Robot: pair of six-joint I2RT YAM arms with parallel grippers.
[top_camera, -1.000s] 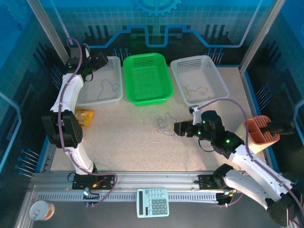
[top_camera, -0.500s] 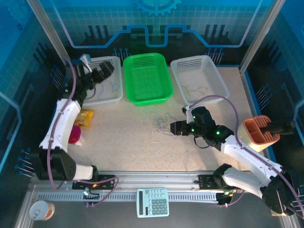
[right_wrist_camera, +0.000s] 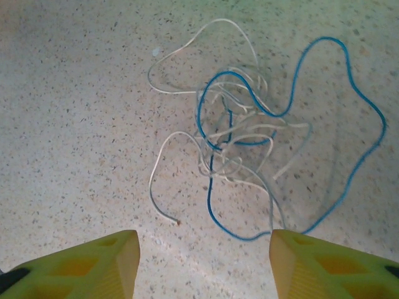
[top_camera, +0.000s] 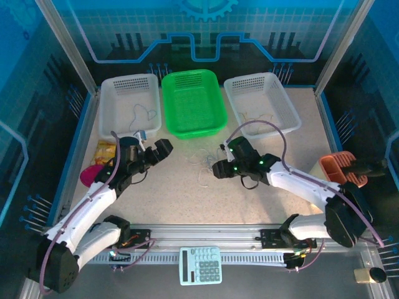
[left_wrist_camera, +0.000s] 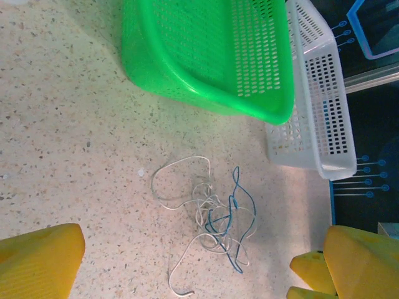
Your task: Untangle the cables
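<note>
The cables lie in one loose tangle on the speckled table in front of the green basket: thin whitish and blue-grey strands with one brighter blue wire. In the left wrist view the tangle rests on the table ahead of my left gripper, which is open and empty, short of it. My left gripper is left of the tangle. My right gripper sits at its right edge, open. In the right wrist view the blue loop lies just ahead of my right gripper; nothing is between its yellow fingers.
A green basket stands at the back between two white baskets, each with a thin wire in it. A yellow packet and pink object lie left. An orange holder stands right. A calculator lies at the near rail.
My left arm swung from the left white basket down towards the tangle. My right gripper moved left up to the tangle and its jaws narrowed somewhat.
</note>
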